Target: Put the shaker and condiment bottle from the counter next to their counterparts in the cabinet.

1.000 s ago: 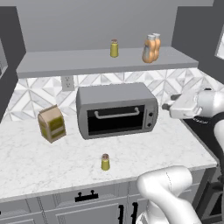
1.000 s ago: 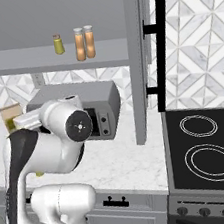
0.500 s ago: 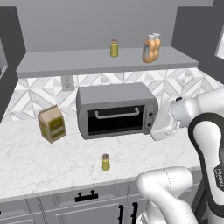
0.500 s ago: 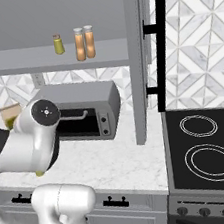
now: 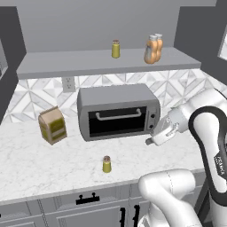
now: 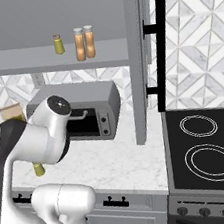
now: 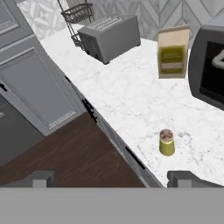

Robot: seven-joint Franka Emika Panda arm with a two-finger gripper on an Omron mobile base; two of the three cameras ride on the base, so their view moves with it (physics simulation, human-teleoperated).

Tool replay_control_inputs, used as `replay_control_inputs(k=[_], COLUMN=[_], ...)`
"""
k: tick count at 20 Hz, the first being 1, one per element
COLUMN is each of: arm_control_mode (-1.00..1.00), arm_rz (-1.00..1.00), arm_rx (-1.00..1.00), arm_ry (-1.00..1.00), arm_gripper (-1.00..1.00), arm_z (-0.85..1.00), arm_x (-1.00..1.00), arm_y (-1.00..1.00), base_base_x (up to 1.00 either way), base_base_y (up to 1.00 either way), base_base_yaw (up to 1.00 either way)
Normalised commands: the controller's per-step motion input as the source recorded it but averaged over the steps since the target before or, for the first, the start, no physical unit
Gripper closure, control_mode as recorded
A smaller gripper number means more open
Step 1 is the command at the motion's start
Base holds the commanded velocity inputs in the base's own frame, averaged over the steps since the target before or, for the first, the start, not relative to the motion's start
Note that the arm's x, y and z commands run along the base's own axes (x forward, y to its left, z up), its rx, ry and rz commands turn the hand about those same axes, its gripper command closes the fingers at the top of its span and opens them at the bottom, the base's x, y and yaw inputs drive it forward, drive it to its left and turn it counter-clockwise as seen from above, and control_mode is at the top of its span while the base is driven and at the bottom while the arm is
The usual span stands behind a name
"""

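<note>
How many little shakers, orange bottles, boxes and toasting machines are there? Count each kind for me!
Yellow-green shakers: 2, one on the counter, one on the cabinet shelf
Orange bottles: 2, side by side on the shelf
Brown box with green label: 1
Toaster oven: 1
Slot toaster: 1
Total: 7

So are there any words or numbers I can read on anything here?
"FRANKA": my best reading of the small sideways print on the robot arm.
Label on the brown bag: a green patch, no letters readable.
Bands on the orange bottles: too small to read.
Toaster oven knobs: no readable marks.
</note>
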Motion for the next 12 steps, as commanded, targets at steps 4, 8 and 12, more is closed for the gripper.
replay_control_inputs(k=[4, 8, 12], arm_control_mode=[-1.00, -1.00, -1.00], arm_rz=[0.00, 0.00, -0.01], arm_rx=[0.00, 0.00, -0.06], arm_ry=[0.00, -0.11, -0.15], arm_gripper=[-1.00, -1.00, -1.00], arm_z=[-0.21, -0.11, -0.29], arm_x=[-0.09, 0.00, 0.00], arm_y=[0.04, 0.00, 0.00], base_base_x=[0.00, 0.00, 0.00], base_base_y=[0.00, 0.00, 0.00], base_base_yaw=[0.00, 0.00, 0.00])
